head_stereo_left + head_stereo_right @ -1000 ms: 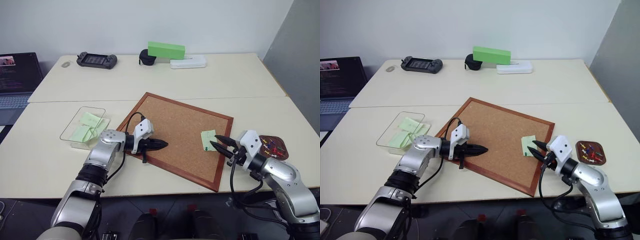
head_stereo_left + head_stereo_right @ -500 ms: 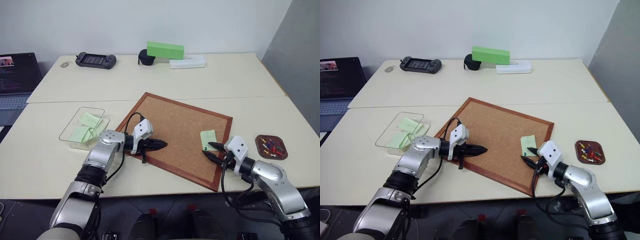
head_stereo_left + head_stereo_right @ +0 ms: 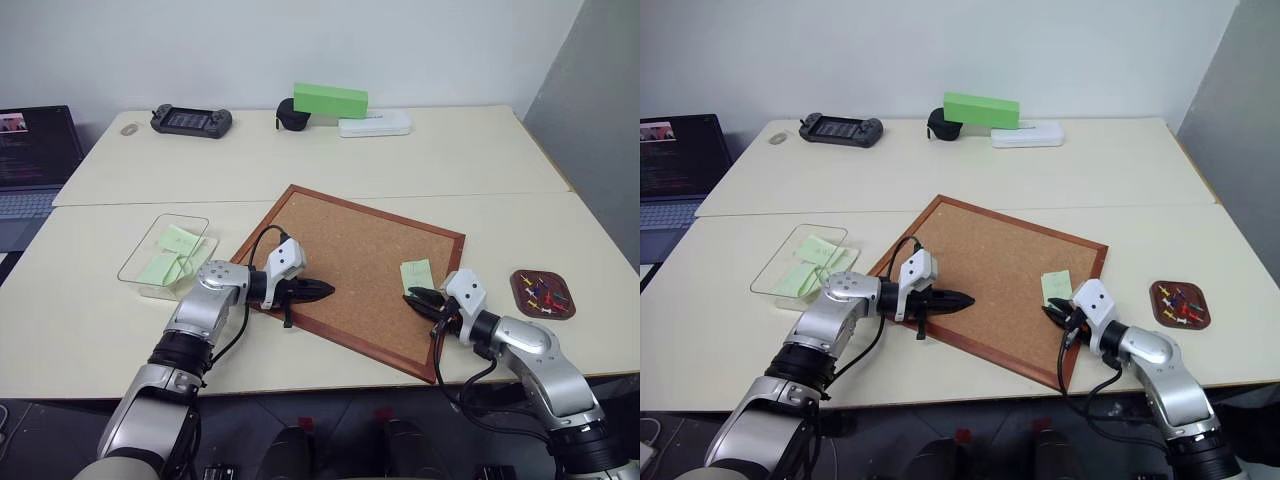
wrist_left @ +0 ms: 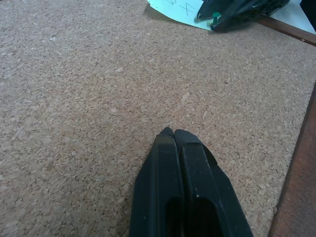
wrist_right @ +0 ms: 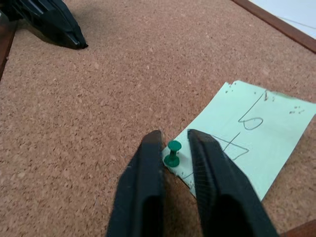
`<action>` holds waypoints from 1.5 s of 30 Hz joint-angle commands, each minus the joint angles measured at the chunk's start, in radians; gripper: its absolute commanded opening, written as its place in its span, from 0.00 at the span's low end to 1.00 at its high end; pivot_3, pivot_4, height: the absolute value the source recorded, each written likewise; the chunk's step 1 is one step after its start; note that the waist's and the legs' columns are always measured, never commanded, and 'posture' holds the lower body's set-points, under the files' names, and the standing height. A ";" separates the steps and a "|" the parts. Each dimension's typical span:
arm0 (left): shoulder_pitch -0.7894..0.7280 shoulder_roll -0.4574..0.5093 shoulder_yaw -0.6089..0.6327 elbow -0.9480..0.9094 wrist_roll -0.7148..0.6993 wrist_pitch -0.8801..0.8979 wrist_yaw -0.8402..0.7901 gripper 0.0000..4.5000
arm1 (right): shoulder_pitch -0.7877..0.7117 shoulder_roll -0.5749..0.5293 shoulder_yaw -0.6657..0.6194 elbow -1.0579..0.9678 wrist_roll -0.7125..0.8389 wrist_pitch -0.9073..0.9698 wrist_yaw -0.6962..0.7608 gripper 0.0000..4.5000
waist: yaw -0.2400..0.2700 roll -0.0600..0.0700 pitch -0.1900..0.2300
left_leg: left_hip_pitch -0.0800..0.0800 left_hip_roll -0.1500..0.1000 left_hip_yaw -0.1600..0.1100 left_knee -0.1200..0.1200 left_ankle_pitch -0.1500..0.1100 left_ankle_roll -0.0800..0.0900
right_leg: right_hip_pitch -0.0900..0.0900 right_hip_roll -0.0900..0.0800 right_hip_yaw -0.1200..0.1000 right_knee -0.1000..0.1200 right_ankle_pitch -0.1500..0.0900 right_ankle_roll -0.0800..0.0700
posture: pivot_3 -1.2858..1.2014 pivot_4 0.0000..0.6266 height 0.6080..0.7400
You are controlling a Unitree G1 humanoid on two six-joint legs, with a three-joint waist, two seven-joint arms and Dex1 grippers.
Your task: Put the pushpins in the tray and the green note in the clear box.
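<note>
We see the right claw closing on the green pushpin that pins the green note to the corkboard, probably to free it; left claw pressed together, resting opposite.

We see a corkboard of rough, speckled matt cork in a smooth reddish wood frame. The green note looks like thin matt paper, inked by pen. Its green pushpin is glossy plastic. The right claw has smooth, faintly shiny black plastic fingers. The counter is smooth, matt cream laminate. The clear box is glossy transparent plastic.
</note>
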 commanded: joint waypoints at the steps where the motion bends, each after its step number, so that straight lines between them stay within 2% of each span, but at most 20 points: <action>1: 0.010 0.005 -0.014 -0.005 0.010 0.004 0.000 0.00 | -0.007 0.001 -0.017 -0.016 0.000 -0.021 0.001 0.01 | 0.000 0.000 0.000 | 0.000 0.000 0.000 0.000 0.000 0.000 | 0.000 0.000 0.000 0.000 0.000 0.000 | 0.52 0.24 1.00; 13: 0.009 0.004 -0.014 -0.001 0.010 0.004 -0.001 0.00 | -0.005 0.031 -0.067 -0.101 0.087 -0.022 0.006 0.01 | 0.000 0.000 0.000 | 0.000 0.000 0.000 0.000 0.000 0.000 | 0.000 0.000 0.000 0.000 0.000 0.000 | 0.52 0.24 1.00; 24: 0.003 -0.003 -0.012 0.006 0.007 0.007 0.002 0.00 | -0.003 0.010 -0.071 -0.103 0.063 -0.031 0.003 0.01 | 0.000 0.000 0.000 | 0.000 0.000 0.000 0.000 0.000 0.000 | 0.000 0.000 0.000 0.000 0.000 0.000 | 0.52 0.24 1.00; 29: -0.030 -0.038 0.044 -0.034 -0.086 0.161 0.020 0.00 | 0.003 -0.052 -0.059 -0.133 0.015 -0.059 0.025 0.01 | 0.001 0.000 0.000 | 0.000 0.000 0.000 0.000 0.000 0.000 | 0.000 -0.001 0.000 0.000 0.000 0.000 | 0.52 0.24 1.00; 32: -0.090 -0.061 0.127 -0.090 -0.246 0.443 0.037 0.10 | 0.002 -0.089 -0.057 -0.141 -0.004 -0.081 0.043 0.00 | 0.001 -0.001 0.001 | -0.001 0.000 0.000 0.001 0.000 0.000 | 0.000 -0.001 -0.001 0.000 0.000 0.000 | 0.52 0.24 1.00; 37: -0.149 -0.058 0.221 -0.157 -0.446 0.830 0.076 0.34 | -0.016 -0.123 -0.056 -0.152 -0.021 -0.109 0.063 0.00 | -0.001 -0.003 0.002 | -0.004 0.000 -0.001 0.001 0.000 0.000 | -0.003 0.000 -0.001 0.000 0.000 0.000 | 0.52 0.24 1.00; 40: -0.153 -0.062 0.254 -0.175 -0.505 0.961 0.120 0.46 | -0.034 -0.134 -0.042 -0.169 -0.032 -0.122 0.076 0.00 | -0.010 -0.003 0.002 | -0.003 0.000 0.000 0.000 0.000 0.000 | -0.003 0.000 0.000 0.001 0.000 0.000 | 0.52 0.24 1.00; 45: -0.133 -0.104 0.271 -0.200 -0.548 1.051 0.211 0.66 | -0.067 -0.122 -0.008 -0.208 -0.050 -0.116 0.079 0.00 | -0.009 -0.003 0.002 | -0.003 0.001 -0.001 0.001 0.000 0.000 | -0.004 0.000 -0.001 0.001 0.000 0.000 | 0.52 0.24 1.00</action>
